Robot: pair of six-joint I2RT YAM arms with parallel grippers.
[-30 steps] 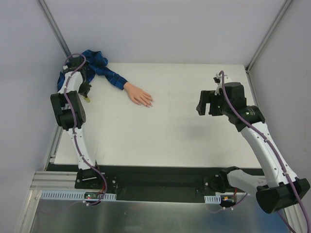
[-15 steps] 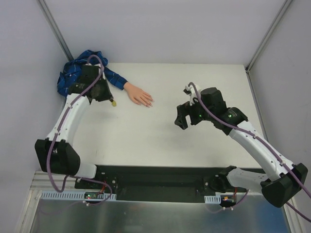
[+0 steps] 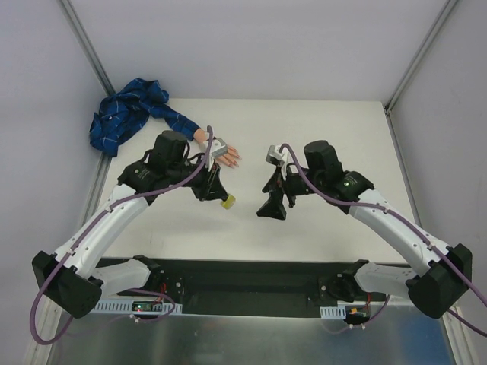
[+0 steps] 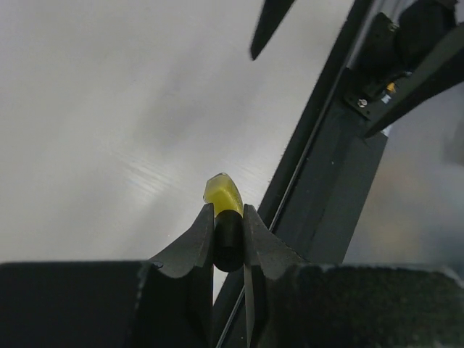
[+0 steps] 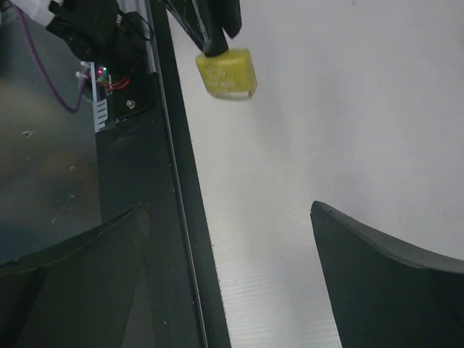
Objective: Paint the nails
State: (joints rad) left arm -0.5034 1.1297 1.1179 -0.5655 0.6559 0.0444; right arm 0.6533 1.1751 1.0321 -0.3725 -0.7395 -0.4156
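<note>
The flesh-coloured mannequin hand (image 3: 227,156) lies on the white table, its blue plaid sleeve (image 3: 133,114) bunched at the back left. Its pinkish nails (image 3: 236,159) show just past my left wrist, which covers part of the hand. My left gripper (image 3: 216,193) (image 4: 228,212) hovers in front of the hand, shut on the dark end of a small bottle (image 3: 227,201) (image 4: 222,196) (image 5: 226,72) whose yellow end sticks out. My right gripper (image 3: 272,205) (image 5: 229,208) stands open a little to the right of the bottle, facing it, with nothing between its fingers.
The table's near edge and the black base rail (image 3: 243,281) run just below both grippers. Grey enclosure walls and metal posts (image 3: 84,46) bound the table at the back and sides. The right finger's tip (image 4: 268,25) shows at the top of the left wrist view.
My left arm swung from the sleeve at the back left to in front of the hand, carrying the bottle. My right arm moved left and lower, ending close to the bottle, still open.
</note>
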